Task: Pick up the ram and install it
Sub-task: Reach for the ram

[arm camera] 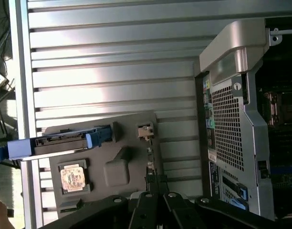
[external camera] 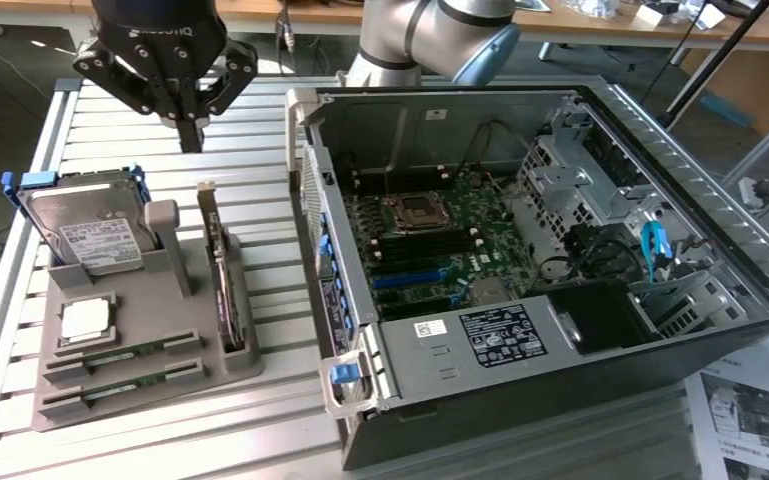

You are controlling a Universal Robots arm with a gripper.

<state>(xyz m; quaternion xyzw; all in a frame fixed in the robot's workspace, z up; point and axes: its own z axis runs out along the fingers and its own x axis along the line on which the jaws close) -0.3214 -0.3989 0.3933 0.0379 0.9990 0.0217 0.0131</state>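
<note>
You're hovering the hand (external camera: 191, 138) high above the grey holder's (external camera: 157, 405) far end. Its fingers are pinched together and carrying nothing. The ram (external camera: 128, 352) is standing on its long edge in a slot at the holder's opposite end, its twin (external camera: 131, 382) just beside it. To my eye, you're needing those fingers spread, squared across the stick's thin width and centred along its length, while keeping clear of the expansion card (external camera: 224, 290) standing on the holder.
</note>
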